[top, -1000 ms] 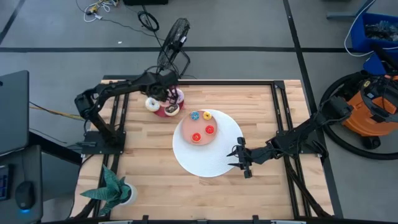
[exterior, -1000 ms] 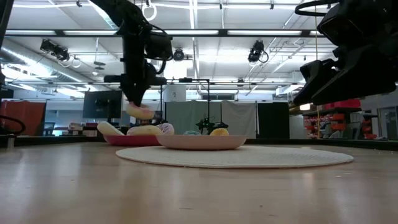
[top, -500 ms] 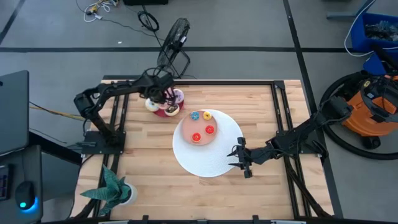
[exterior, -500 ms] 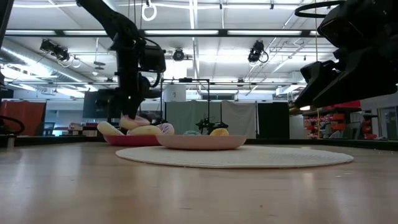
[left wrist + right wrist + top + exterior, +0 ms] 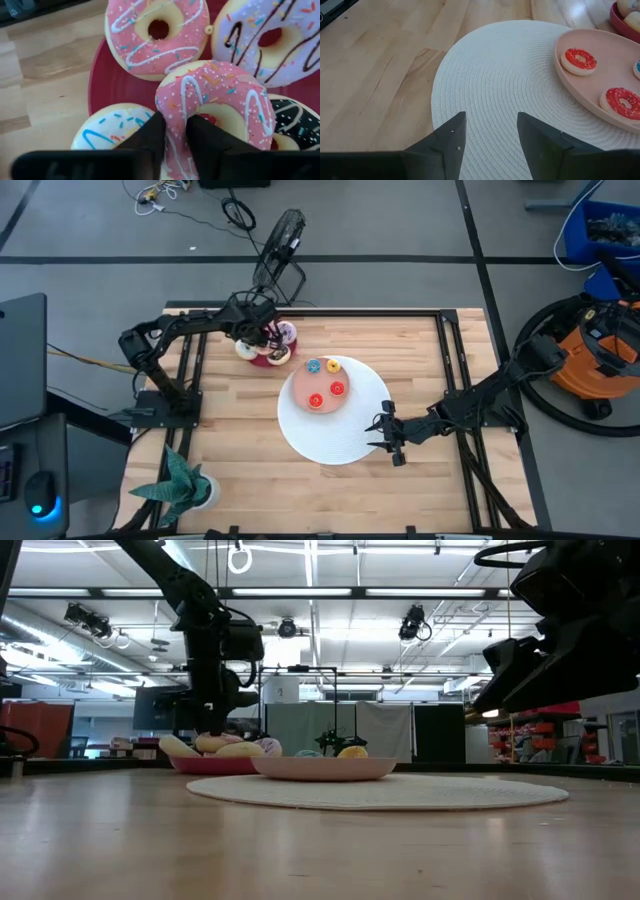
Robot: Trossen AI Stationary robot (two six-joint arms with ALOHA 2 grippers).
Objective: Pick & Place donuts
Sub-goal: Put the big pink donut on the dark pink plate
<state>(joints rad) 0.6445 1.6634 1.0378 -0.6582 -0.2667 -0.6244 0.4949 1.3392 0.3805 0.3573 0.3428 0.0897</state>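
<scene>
Left gripper fingers opening around pink donut over crimson plate, upper left of high view. Right gripper fingers apart, idle. Risk: thin rim grip, possible slip.

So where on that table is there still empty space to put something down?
Bare wood lies along the table edge between the plant and white mat, and beyond the mat's far side. The crimson plate is crowded with donuts under the left tool.
</scene>
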